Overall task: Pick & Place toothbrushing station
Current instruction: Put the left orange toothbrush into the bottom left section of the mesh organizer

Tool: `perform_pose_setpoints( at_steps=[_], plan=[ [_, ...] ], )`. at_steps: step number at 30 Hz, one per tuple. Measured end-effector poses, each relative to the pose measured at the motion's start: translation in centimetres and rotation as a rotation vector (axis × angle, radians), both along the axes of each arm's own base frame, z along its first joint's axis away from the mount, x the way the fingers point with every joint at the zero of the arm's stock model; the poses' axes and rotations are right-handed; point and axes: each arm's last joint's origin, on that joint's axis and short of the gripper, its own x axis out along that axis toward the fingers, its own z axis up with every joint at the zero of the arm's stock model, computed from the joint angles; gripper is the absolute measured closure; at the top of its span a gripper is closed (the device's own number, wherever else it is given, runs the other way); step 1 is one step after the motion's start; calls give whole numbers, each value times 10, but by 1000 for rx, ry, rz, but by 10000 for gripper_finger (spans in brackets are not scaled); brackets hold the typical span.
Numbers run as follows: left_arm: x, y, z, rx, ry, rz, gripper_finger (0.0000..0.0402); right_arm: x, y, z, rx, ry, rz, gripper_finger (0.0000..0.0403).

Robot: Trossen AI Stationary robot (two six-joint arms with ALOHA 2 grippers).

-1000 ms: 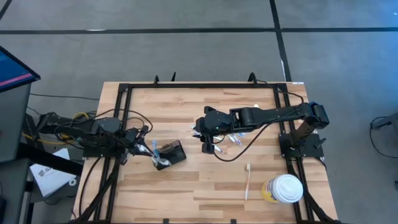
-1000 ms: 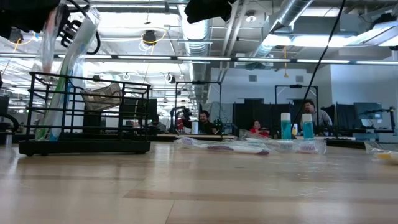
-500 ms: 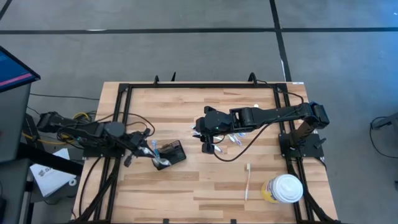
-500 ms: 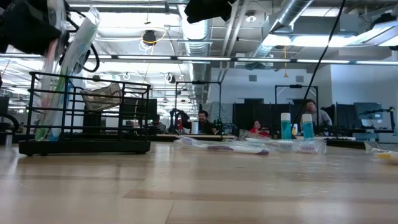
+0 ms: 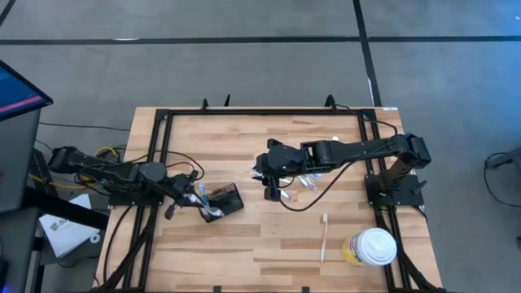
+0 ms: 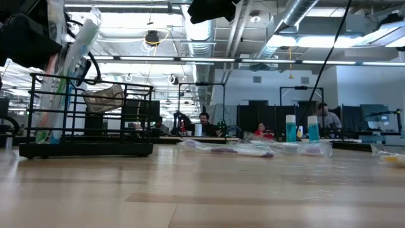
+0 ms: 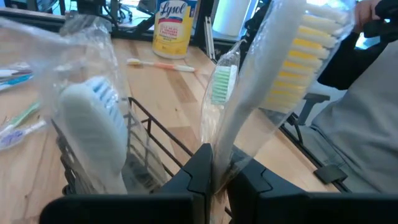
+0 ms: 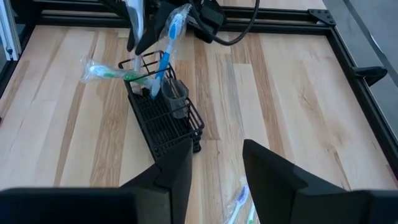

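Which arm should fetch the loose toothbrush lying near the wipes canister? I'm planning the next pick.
The right. Its gripper hangs open mid-table, nearer the bare toothbrush. The left gripper is busy at the black holder, shut on a wrapped toothbrush.

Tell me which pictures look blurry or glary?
Left wrist view: the wrapped toothbrush pinched in the left claw looms huge and soft. Low view: ceiling lights glare behind the black holder. High view: even light, sharp.
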Motion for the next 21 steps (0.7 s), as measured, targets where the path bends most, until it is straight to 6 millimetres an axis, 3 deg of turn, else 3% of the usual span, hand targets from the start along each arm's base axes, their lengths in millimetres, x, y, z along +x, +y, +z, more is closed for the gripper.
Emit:
perform_pose_setpoints(
  at_steps=[21],
  plan=[
    [13,-2,-12,11,97,1,360,0,0,0,0,1,0,274]
  ],
)
